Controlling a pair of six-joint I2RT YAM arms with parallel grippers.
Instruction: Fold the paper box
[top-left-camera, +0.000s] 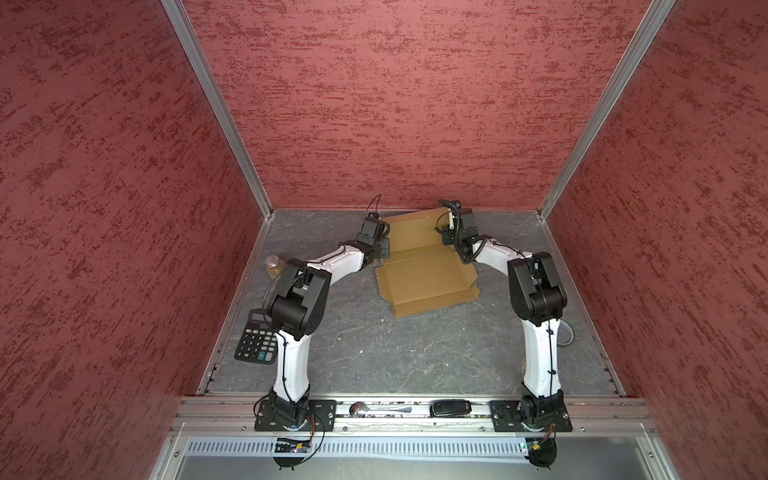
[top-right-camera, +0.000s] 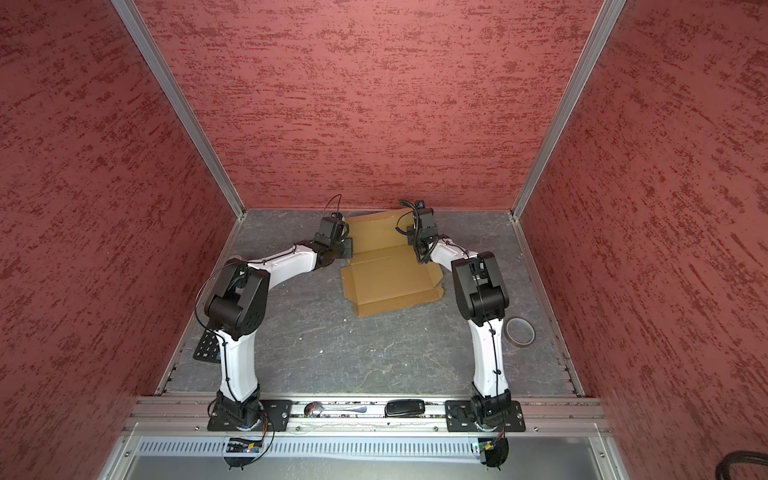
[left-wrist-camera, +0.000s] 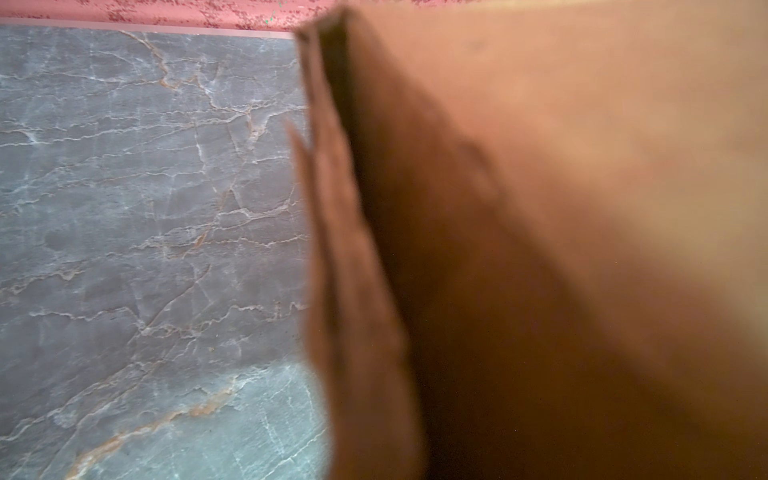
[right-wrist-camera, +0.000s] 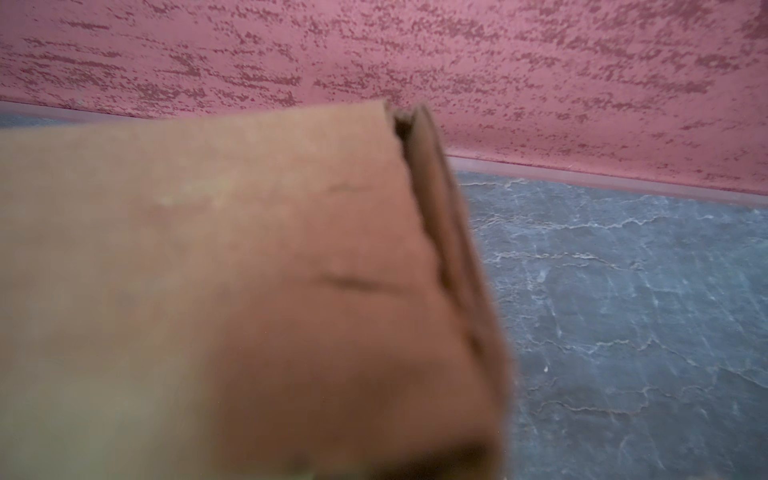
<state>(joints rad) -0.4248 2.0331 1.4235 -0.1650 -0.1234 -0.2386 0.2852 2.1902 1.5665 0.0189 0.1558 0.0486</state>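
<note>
Left gripper (top-left-camera: 383, 249): fingers hidden under the wrist; closed tight on the left side wall of the paper box (top-left-camera: 424, 278), a tan-brown corrugated cardboard die-cut sheet with flaps and creases. Right gripper (top-left-camera: 448, 239): fingers also hidden; closed on the right side wall. Each wrist view shows a doubled cardboard wall, blurred, running in close. The box sits at the middle of the far edge of the dark grey marbled desk (top-left-camera: 374, 353), rear panel tilted up. A black calculator (top-left-camera: 255, 343) lies at the left edge.
</note>
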